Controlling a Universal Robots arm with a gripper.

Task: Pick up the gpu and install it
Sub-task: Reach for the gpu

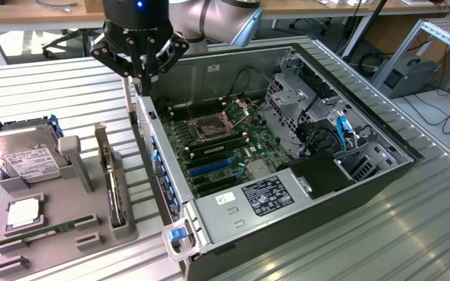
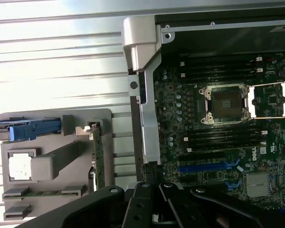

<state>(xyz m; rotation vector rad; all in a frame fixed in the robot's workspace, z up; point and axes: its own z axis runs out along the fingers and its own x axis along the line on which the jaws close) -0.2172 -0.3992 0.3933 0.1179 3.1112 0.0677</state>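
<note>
1. Now hovering the gripper [image 1: 141, 79] over the open computer case [image 1: 350, 193], directly above the case wall that faces the grey holder tray [image 1: 68, 252].
2. Pinching the fingers [image 1: 122, 61] together at their tips, clasping nothing.
3. Leaving the gpu [image 1: 114, 187] standing on its long edge in a slot along the tray's edge nearest the case, silver bracket at the end nearer the gripper, apart from it.
4. Cradling the hard drive [image 1: 23, 155] at the tray's corner away from the case, with the processor chip [image 1: 23, 212] and the RAM stick [image 1: 47, 231] lying toward the tray's opposite end.
5. Exposing the green motherboard [image 1: 225, 146] inside the case, blue expansion slots [image 1: 209, 168] lying between the CPU socket [image 1: 209, 126] and the labelled power supply [image 1: 266, 196].
6. Resting tray and case on the slatted metal worktop [image 1: 53, 88], tray just beside the case.
</note>
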